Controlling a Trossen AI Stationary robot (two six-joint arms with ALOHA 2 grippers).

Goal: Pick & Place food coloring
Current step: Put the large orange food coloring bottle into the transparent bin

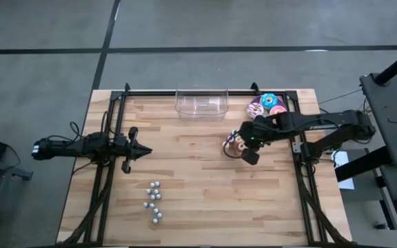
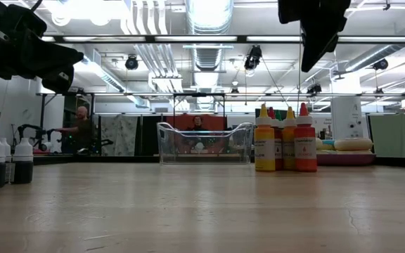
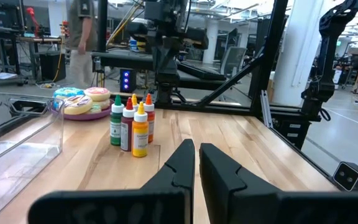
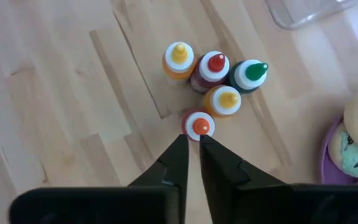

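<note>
The food coloring [image 4: 213, 81] is a tight cluster of several small bottles with yellow, red, green and orange caps. They stand upright on their bases on the wooden table [image 1: 185, 172], right of centre [image 1: 231, 145], and also show in the low view [image 2: 285, 140] and the left wrist view [image 3: 131, 124]. My right gripper [image 4: 192, 144] hangs above the cluster, slanting steeply down. Its fingertips are a crack apart over the orange-capped bottle [image 4: 200, 126] and touch nothing. My left gripper [image 3: 197, 152] waits shut and level at the table's left [image 1: 147, 151].
A clear plastic container [image 1: 200, 103] stands at the far edge. A plate of frosted doughnuts [image 1: 267, 105] sits right of it, close behind the bottles. Several small white-capped things [image 1: 154, 203] lie near the front left. Bare wood lies between them and the cluster.
</note>
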